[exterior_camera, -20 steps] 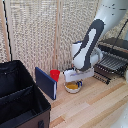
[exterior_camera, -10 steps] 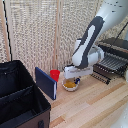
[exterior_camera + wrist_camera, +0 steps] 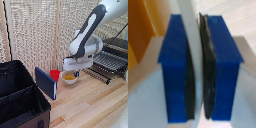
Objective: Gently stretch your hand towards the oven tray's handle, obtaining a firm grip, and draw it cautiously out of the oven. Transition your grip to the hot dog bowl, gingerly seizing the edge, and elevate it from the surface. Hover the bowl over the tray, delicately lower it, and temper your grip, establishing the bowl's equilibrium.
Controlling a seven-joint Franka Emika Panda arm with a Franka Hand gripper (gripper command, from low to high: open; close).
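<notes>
End effector (image 3: 75,71) pinches the white rim of the hot dog bowl (image 3: 69,77) between its pads (image 3: 223,65). Thin edge hold: bowl may tilt, spill, slip before reaching oven tray (image 3: 111,61).

I count one robot arm (image 3: 89,31) in the room, and it has one gripper (image 3: 76,73). Above the wooden table (image 3: 95,105) there is one white bowl (image 3: 69,77), and on the table there is one small red cup (image 3: 55,75) and one blue flat object (image 3: 46,82). There is one big black case (image 3: 20,102), one oven (image 3: 118,47), one wire tray (image 3: 111,61), and one low black rail (image 3: 99,76).
</notes>
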